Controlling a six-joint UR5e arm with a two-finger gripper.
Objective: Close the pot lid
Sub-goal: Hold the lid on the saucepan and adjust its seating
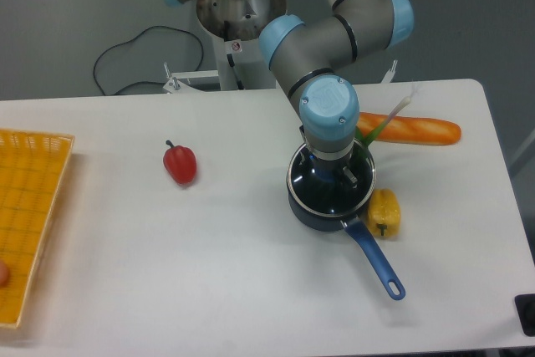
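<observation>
pot (322, 206) sitting right of frame centre on counter (251, 240) | lid (330, 186) seeming to be lying on its rim | end effector (333, 170) hovering above, wrist hiding fingers, grip state unclear | risk: lid seating crooked, or yellow pepper (384, 211) getting nudged

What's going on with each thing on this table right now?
pot lid: lying on the pot, under the claw.
pot: upright, handle toward the front.
claw: over the lid, hidden by the wrist.
red pepper: lying loose.
yellow pepper: beside the pot.
baguette: lying flat.
</observation>
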